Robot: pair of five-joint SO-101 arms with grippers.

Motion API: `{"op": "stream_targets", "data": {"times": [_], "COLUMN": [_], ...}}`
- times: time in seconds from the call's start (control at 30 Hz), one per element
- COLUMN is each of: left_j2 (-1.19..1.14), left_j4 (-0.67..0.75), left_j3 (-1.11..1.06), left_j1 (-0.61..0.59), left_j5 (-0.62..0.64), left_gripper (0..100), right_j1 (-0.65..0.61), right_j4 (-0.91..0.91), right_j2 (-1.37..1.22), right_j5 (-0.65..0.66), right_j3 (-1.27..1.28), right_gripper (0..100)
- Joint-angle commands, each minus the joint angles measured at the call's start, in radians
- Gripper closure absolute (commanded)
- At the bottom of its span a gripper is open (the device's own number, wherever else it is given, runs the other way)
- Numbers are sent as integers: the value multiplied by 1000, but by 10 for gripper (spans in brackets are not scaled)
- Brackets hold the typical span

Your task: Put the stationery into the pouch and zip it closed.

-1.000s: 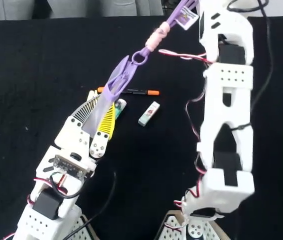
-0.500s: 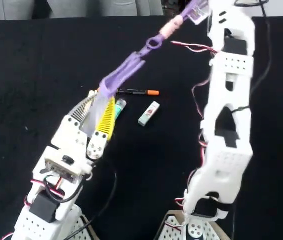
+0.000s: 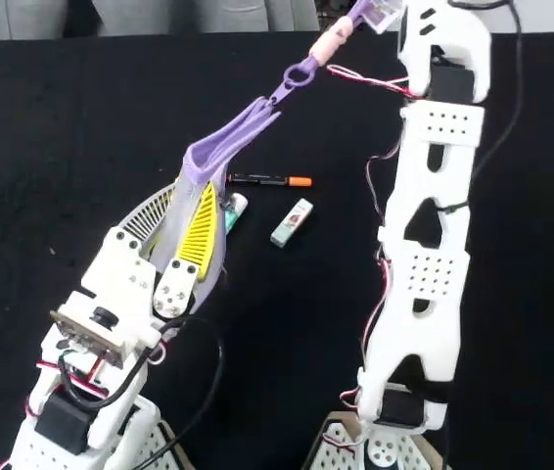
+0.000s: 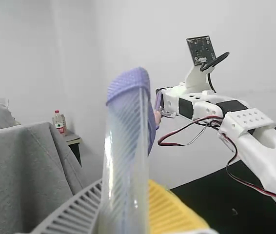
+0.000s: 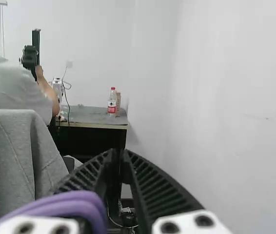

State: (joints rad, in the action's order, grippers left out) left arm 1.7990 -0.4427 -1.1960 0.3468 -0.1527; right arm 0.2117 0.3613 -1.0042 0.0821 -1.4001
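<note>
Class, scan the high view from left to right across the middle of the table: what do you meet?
Left gripper shut on the pouch → green-and-white tube → small white block → right arm.

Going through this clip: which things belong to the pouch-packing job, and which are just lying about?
Job in hand: purple pouch, gripped by the left hand and right hand; orange-capped pen; white-and-green block; green-and-white tube, all three loose on the black table.

Lying about: bottle on a side desk; grey cloth.
</note>
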Motion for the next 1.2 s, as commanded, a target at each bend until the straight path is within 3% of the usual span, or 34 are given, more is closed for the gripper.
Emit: {"op": "stream_targets", "data": {"times": [0.0, 0.37, 0.5, 0.73, 0.83, 1.03, 1.17], "left_j2": [25, 18, 17, 15, 15, 14, 14], "left_j4": [8, 8, 71, 187, 183, 61, -8], "left_j3": [162, 199, 105, -124, -177, -203, -205], "left_j1": [-35, -27, -30, -22, 38, 211, 271], "left_j5": [12, 31, 124, 152, 147, 150, 152], "left_gripper": [972, 972, 972, 966, 966, 872, 866], "right_j1": [199, 222, 222, 187, 149, 20, -72], "right_j4": [11, 377, 514, 733, 832, 1057, 1166], "right_j2": [-73, 150, 275, 486, 587, 802, 906], "right_j5": [-2, -2, 0, 2, 5, 183, 239], "right_j3": [-68, -76, -76, -76, -76, -76, -74], "right_gripper": [988, 988, 988, 988, 988, 988, 988]}}
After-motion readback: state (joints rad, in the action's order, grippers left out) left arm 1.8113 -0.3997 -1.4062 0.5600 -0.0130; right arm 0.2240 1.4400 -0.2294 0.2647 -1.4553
